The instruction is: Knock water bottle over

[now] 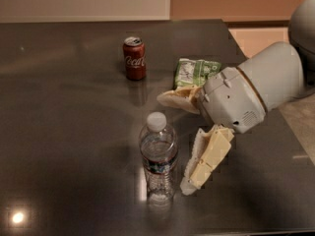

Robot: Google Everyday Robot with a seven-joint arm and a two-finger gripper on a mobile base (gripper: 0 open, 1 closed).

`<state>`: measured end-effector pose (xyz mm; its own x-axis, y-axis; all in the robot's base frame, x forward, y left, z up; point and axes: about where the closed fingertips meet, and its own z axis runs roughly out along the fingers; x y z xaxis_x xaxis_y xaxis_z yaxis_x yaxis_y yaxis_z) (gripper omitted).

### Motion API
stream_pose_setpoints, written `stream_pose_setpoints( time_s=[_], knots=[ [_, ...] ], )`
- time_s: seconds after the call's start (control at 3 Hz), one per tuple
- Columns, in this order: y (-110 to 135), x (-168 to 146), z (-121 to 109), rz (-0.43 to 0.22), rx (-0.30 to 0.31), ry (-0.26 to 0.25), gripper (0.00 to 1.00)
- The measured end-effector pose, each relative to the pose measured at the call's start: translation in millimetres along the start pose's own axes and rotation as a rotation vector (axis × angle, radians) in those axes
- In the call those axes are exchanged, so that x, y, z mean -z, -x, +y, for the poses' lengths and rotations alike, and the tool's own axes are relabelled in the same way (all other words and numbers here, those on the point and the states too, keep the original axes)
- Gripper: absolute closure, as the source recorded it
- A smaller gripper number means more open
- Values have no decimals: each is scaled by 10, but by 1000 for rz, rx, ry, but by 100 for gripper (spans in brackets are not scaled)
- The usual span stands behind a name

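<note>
At center right of the frame, the gripper (175, 143) holds its 2 jaws spread, empty, just right of the upright water bottle (158, 157), whose dark label is unreadable. Beyond, a red Coca-Cola can (134, 58) and a green snack bag (196, 71) rest on the counter (59, 132).

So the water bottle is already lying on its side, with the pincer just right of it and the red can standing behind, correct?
Not quite. The camera view shows the water bottle standing upright, cap on top. The rest holds: the open pincer is just right of it and the red can stands behind.
</note>
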<state>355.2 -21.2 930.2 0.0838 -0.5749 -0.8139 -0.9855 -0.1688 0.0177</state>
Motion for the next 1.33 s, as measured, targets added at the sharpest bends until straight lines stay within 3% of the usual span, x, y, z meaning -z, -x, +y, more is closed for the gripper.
stream_pose_setpoints(
  time_s=[0.33,0.67,1.33],
  knots=[
    [69,-115,87,-13,26,34,0],
    [125,-177,129,-13,41,41,18],
    [217,-72,62,35,39,25,64]
  ],
)
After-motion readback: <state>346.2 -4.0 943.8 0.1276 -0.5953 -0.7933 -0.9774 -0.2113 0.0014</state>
